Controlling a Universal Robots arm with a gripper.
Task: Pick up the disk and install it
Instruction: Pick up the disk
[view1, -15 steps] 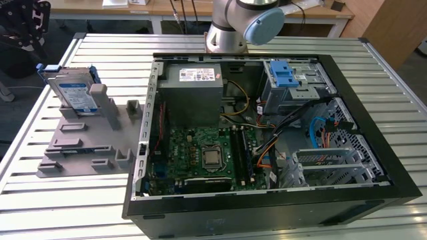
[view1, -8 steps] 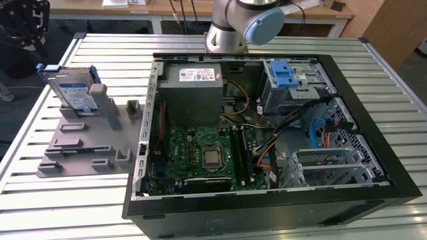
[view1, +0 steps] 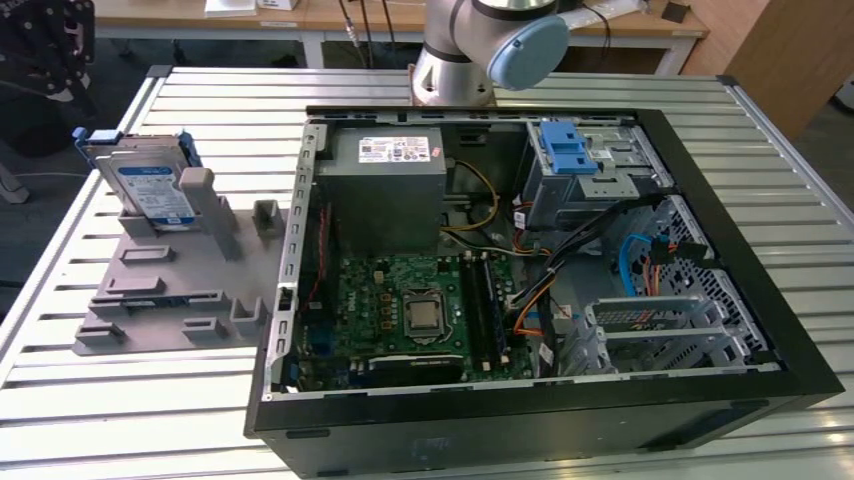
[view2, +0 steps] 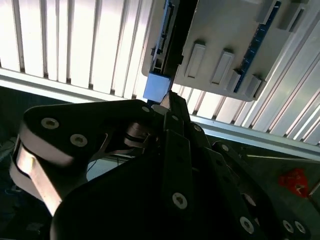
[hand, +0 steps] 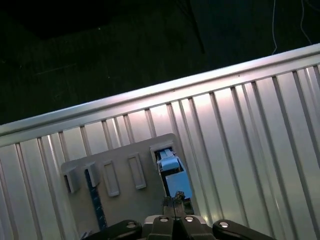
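The disk (view1: 147, 185) stands on edge in a grey holder (view1: 174, 290) at the exterior view's left, its blue-and-white label showing and blue rails at its sides. In the first wrist view I look down on the disk (hand: 171, 172), edge-on, in the holder (hand: 120, 165). My gripper (hand: 175, 201) hangs above it with its fingertips together and nothing between them. The second wrist view has the gripper (view2: 169, 98) close to the blue rail end of the disk (view2: 156, 86), apart from it.
An open computer case (view1: 747, 300) lies on the slatted metal table (view1: 80, 250). Inside are a grey power supply (view1: 387, 190), a motherboard (view1: 400, 310) and a metal drive cage with a blue latch (view1: 571, 158). The arm's base (view1: 461, 60) stands behind the case.
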